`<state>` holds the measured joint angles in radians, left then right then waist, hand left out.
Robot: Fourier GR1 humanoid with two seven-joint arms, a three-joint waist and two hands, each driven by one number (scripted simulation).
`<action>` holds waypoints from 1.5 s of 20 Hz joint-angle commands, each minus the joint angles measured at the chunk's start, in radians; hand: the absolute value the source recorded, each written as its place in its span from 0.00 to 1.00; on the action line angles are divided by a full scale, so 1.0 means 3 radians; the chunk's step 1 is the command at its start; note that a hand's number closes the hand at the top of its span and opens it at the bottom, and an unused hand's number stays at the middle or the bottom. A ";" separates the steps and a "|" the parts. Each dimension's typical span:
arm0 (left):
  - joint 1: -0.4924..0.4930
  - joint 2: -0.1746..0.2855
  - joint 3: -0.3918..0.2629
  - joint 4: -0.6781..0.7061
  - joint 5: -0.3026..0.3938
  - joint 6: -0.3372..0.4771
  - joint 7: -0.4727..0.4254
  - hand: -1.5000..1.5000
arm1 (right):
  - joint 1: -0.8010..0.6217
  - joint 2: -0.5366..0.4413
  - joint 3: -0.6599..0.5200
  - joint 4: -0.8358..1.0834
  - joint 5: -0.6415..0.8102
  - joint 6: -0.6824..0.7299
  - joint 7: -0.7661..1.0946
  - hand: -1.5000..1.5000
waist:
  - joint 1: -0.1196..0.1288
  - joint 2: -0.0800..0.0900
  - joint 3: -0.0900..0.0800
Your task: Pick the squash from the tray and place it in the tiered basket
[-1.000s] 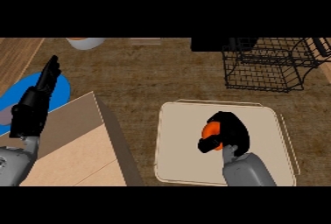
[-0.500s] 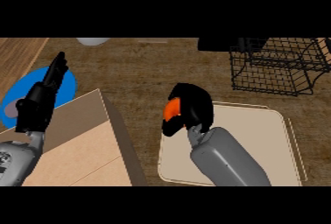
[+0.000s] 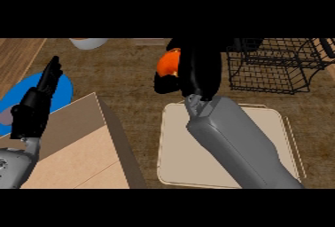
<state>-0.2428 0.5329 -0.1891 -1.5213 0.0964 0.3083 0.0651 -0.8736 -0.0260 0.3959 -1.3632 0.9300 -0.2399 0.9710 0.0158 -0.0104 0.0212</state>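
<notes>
Gripping the squash (image 3: 168, 64), curled round it, right hand (image 3: 196, 66) holds it off the tray (image 3: 189, 150), past its far edge, left of tiered basket (image 3: 274, 66), prob. high to clear wire rim; left hand (image 3: 36, 102) rests open at view's left.

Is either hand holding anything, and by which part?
Right hand curls round the orange squash, hiding most of it; exact part unclear. Left hand holds nothing.
</notes>
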 commanded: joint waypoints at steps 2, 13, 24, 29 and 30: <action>0.0221 -0.0159 -0.0058 0.0288 -0.0044 0.0048 -0.0007 0.50 | -0.0420 -0.0234 -0.0208 -0.0051 0.0197 0.0267 0.0162 1.00 | -0.0065 0.0032 -0.0076; 0.0314 -0.0157 -0.0030 0.0039 -0.0050 0.0051 0.0132 0.50 | -0.0722 -0.0651 -0.0703 0.0354 -0.0242 0.0725 -0.0356 1.00 | -0.0002 0.0044 -0.0072; 0.0318 -0.0098 -0.0015 0.0150 -0.0069 -0.0032 -0.0049 0.50 | -0.0680 -0.1351 -0.0596 0.1247 0.0324 0.0694 -0.0933 1.00 | 0.0020 0.0072 -0.0075; 0.0209 -0.0186 -0.0072 0.0087 -0.0074 0.0004 0.0153 0.50 | -0.0815 -0.1494 -0.0691 0.1506 0.0390 0.0656 -0.1098 1.00 | 0.0003 0.0055 -0.0072; 0.0240 -0.0263 -0.0096 0.0226 -0.0090 0.0017 -0.0030 0.50 | -0.0919 -0.1572 -0.0776 0.1690 0.0337 0.0634 -0.1248 1.00 | 0.0029 0.0083 -0.0074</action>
<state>-0.2383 0.5268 -0.1790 -1.5406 0.0768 0.3031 0.0709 -1.1101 -0.4527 0.1872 -0.9432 1.0221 -0.0485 0.6542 0.0211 -0.0004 0.0208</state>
